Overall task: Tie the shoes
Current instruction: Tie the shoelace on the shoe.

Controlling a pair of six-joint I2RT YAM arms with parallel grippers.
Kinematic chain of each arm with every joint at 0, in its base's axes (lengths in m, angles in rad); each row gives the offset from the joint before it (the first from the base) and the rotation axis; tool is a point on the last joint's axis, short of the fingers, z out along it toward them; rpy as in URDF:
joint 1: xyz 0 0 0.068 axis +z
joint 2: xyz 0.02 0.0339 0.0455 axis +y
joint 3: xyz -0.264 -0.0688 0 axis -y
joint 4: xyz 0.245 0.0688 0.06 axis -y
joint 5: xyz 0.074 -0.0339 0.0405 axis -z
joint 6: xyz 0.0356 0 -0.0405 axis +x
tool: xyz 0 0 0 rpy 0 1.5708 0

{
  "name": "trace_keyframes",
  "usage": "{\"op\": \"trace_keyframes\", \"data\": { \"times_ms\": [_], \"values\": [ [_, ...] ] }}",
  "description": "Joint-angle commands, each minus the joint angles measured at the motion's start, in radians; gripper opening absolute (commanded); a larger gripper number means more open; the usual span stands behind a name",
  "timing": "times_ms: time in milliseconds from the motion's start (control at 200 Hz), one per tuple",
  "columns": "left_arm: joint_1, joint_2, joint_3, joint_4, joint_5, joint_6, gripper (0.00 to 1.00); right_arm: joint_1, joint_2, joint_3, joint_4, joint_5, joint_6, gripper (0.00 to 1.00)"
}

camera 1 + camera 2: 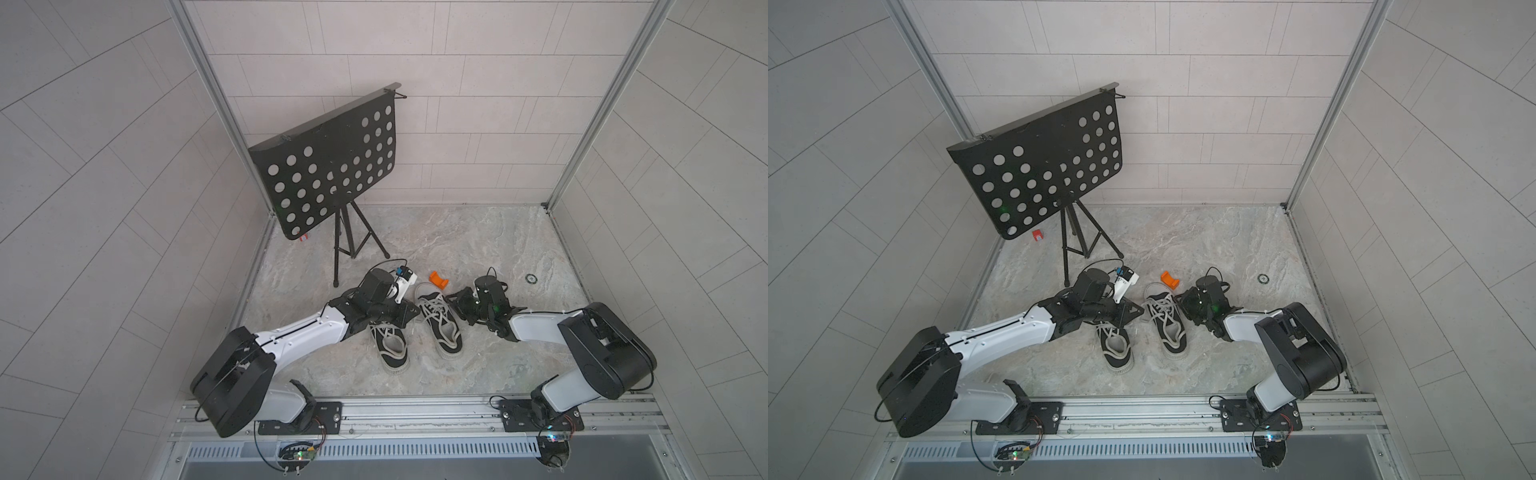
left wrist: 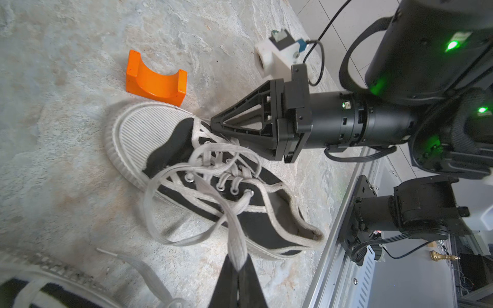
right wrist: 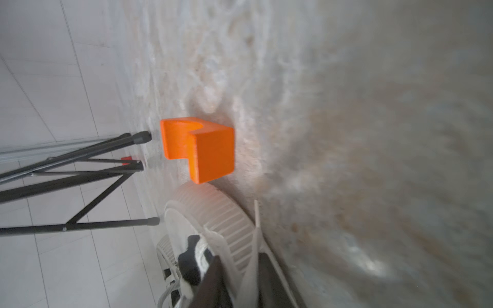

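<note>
- Pinching a flat whitish lace (image 2: 236, 240) between closed jaws, the left gripper (image 2: 238, 262) holds that strand taut where it comes out of the top eyelets of the right-hand shoe (image 2: 165, 149).
- The right gripper (image 2: 213, 125) has its tip at the far end of the same shoe's lacing, just behind the toe cap. In its wrist view a thin whitish strand (image 3: 256, 221) runs between its fingers (image 3: 213, 282). Whether they have closed on it cannot be told.
- The shoes lie side by side on the counter (image 1: 478, 249), heels near and toes far, so their long axes run near-to-far. The toe of the left-hand shoe (image 1: 390, 347) is hidden under the left arm.
- The right-hand shoe lies between the two grippers, one on each flank and about equally close. The next move likely turns on drawing the two strands across that near-to-far axis.
- An orange block (image 1: 439, 280) sits just beyond the toe, close enough to snag a loose lace.
</note>
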Motion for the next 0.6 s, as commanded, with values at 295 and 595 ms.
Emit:
{"op": "trace_keyframes", "data": {
  "times_ms": [295, 595],
  "values": [
    [0.056, -0.160, -0.055, -0.152, -0.005, -0.044, 0.04, -0.172, -0.314, 0.010, -0.470, 0.193, -0.295, 0.00],
    [0.169, -0.262, -0.092, -0.278, -0.082, -0.081, 0.03, -0.456, -0.520, -0.053, -0.627, 0.205, -0.443, 0.00]
  ]
}}
